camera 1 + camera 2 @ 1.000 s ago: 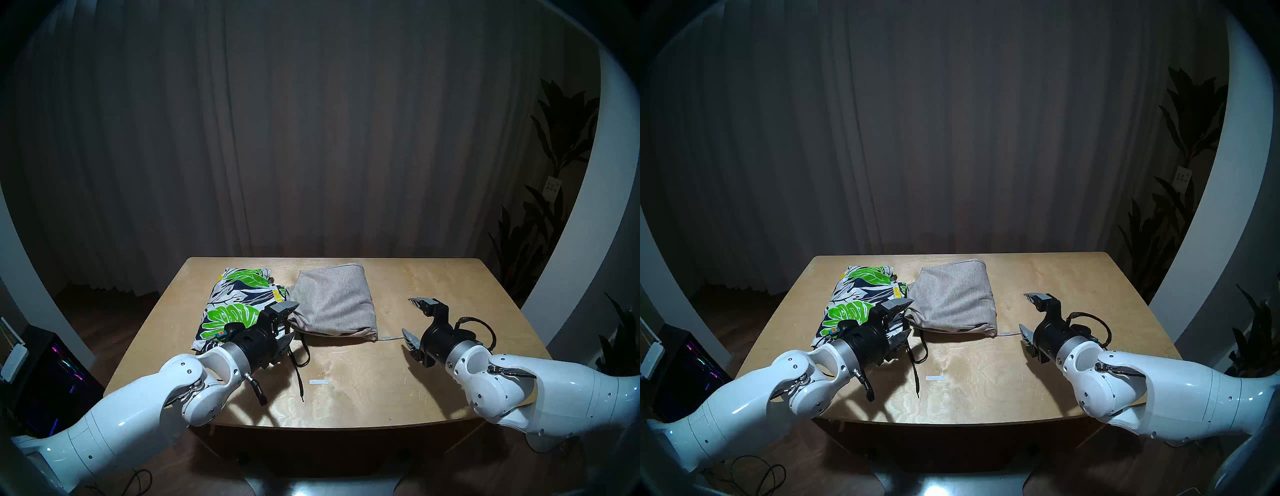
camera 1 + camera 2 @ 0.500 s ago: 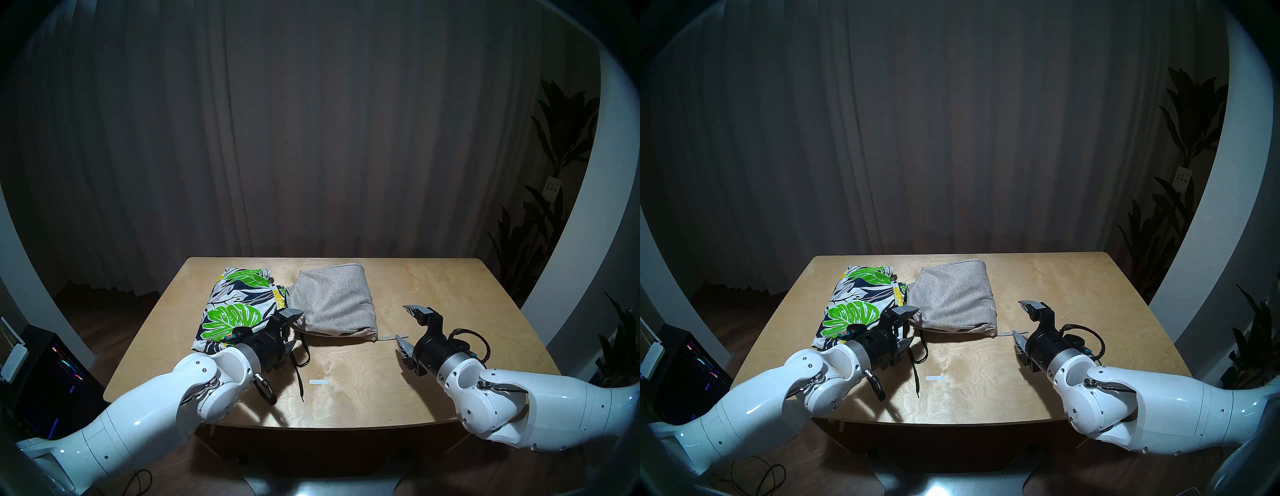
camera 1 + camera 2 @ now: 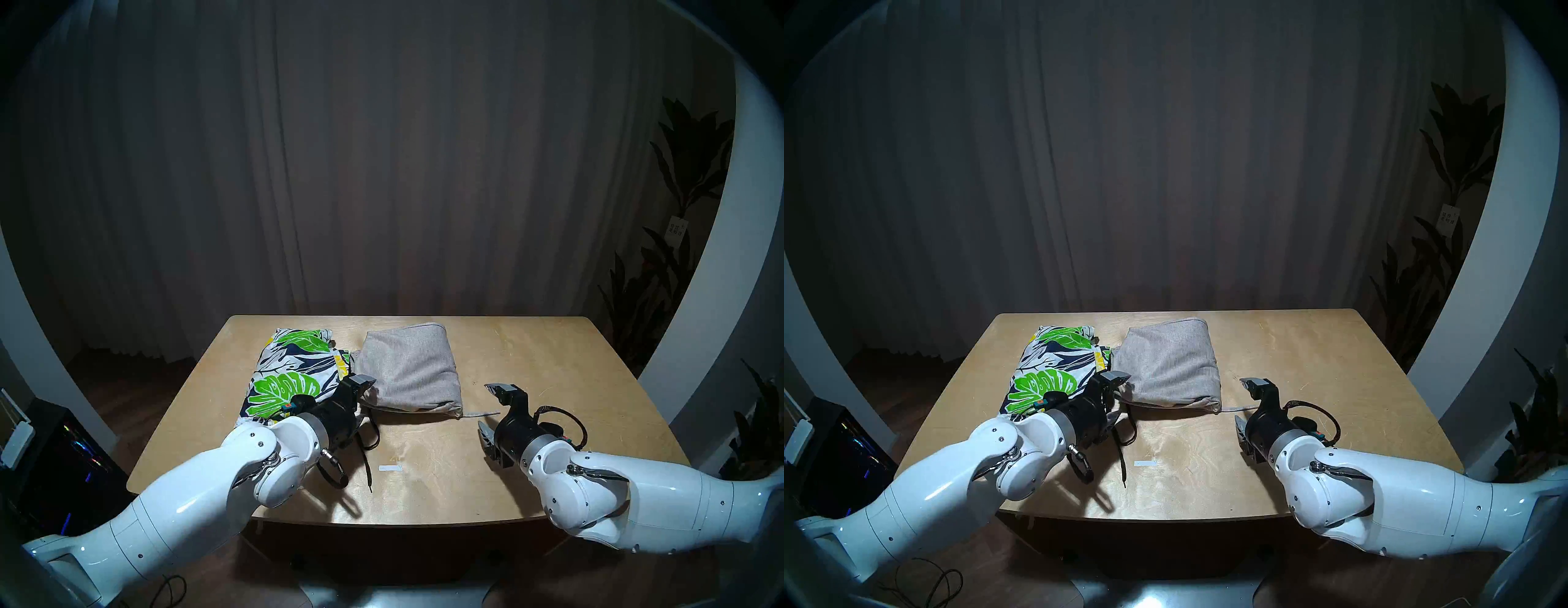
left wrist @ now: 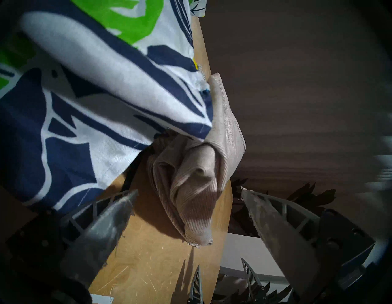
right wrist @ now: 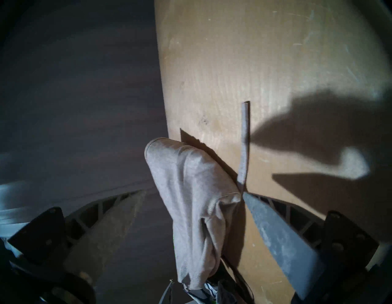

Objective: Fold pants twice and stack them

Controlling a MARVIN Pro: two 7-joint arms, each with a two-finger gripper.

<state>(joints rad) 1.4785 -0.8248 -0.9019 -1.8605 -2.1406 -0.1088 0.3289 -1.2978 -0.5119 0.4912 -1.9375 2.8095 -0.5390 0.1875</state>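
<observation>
Both sets of jaws are spread wide and empty. The left gripper (image 3: 360,399) is poised at the near left corner of the grey shorts (image 3: 409,369), one finger above the cloth and one low by the table (image 3: 551,352). The right gripper (image 3: 492,409) is held just off the near right corner, where a grey cord (image 3: 481,414) trails out to the right.

The grey shorts are seen folded in the middle of the table, touching the leaf-print shorts (image 3: 292,369) on their left; in the left wrist view the print hem is draped over the grey corner. A black drawstring (image 3: 367,450) lies looped on the near side.

The step in hand is judged to be a two-corner pick-up of the grey bundle — for stacking or a second fold. It is best done with each lower finger slid under every layer at its corner, both grips closed together, and the lift kept level. The print hem and the black drawstring should be kept out of the left grip — and the grey cord out of the right.
</observation>
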